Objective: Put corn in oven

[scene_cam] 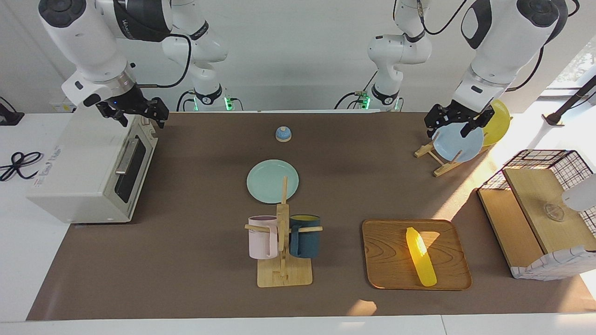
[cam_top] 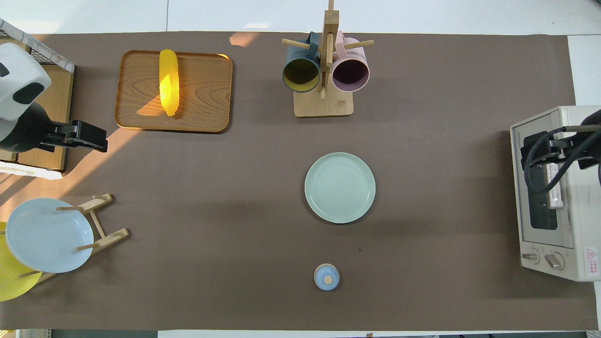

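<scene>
2 arms over 1 desk (scene_cam: pixel 195 260), brown mat, nothing in motion that I can read. Oven (scene_cam: pixel 88 170) sits at the right arm's end of the desk, boxy off-white, door shut, bar handle across the dark glass. Wire basket (scene_cam: pixel 542 211) with wooden boards at the left arm's end. Wooden tray (scene_cam: pixel 391 260) next to the basket, toward the desk edge farthest from the robots. Mug rack (scene_cam: pixel 282 242) mid-desk beside the tray, holding 1 pink mug (scene_cam: pixel 262 237) and 1 dark blue mug (scene_cam: pixel 305 236). Green plate (scene_cam: pixel 270 181) flat on the mat, nearer the robots than the rack. Plate stand (scene_cam: pixel 440 160) near the left arm's base, carrying a blue plate (scene_cam: pixel 458 142) and a yellow plate (scene_cam: pixel 498 122). Corn (scene_cam: pixel 420 256) lies flat on the tray, slightly diagonal, untouched. Small blue bell (scene_cam: pixel 283 134) close to the robots, mid-desk.

Right gripper (scene_cam: pixel 139 114) hangs over the oven's top edge near the door, fingers released, holding nothing. Left gripper (scene_cam: pixel 458 123) is up over the plate stand, fingers released, also empty.

Step in hand: the start, nothing done yet. Door is closed and the corn is well apart from the oven. Next move, as I judge it: right gripper drops to the bar handle and pulls the door down, while the left arm goes over to the tray for the corn. Grab the cob across its width near the middle; it looks smooth and could slip. The long carry across the desk may call for a handover.
</scene>
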Tool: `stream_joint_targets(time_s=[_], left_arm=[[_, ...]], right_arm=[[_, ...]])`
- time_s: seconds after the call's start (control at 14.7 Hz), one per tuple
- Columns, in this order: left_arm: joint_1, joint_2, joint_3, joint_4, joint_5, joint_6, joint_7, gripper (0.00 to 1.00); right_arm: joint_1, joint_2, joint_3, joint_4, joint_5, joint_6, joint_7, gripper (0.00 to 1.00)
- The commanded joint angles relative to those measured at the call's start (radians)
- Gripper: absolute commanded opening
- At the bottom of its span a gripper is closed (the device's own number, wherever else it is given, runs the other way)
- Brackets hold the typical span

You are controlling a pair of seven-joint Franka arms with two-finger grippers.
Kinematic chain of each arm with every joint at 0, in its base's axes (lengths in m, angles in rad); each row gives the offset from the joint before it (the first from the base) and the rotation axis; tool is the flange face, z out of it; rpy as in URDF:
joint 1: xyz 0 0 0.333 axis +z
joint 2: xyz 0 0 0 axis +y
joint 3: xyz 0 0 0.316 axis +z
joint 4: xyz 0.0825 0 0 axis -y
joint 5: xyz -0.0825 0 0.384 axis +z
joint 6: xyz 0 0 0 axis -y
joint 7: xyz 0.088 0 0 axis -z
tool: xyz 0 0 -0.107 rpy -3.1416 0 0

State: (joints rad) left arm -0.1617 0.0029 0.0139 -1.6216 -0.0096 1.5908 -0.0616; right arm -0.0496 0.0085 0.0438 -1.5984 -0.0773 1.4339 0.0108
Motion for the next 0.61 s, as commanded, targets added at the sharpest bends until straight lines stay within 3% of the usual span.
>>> stream_joint_targets(time_s=[0.0,0.54], left_arm=[[-0.002,0.006,0.000,0.012,0.013,0.003,0.002,1.00],[-0.004,-0.006,-0.002,-0.009,0.011,0.043,0.002,1.00]], right_arm=[[-0.006,0.011,0.001,0.024,0.033,-0.024,-0.018,1.00],[-0.006,0.011,0.001,0.024,0.034,-0.024,-0.018,1.00]])
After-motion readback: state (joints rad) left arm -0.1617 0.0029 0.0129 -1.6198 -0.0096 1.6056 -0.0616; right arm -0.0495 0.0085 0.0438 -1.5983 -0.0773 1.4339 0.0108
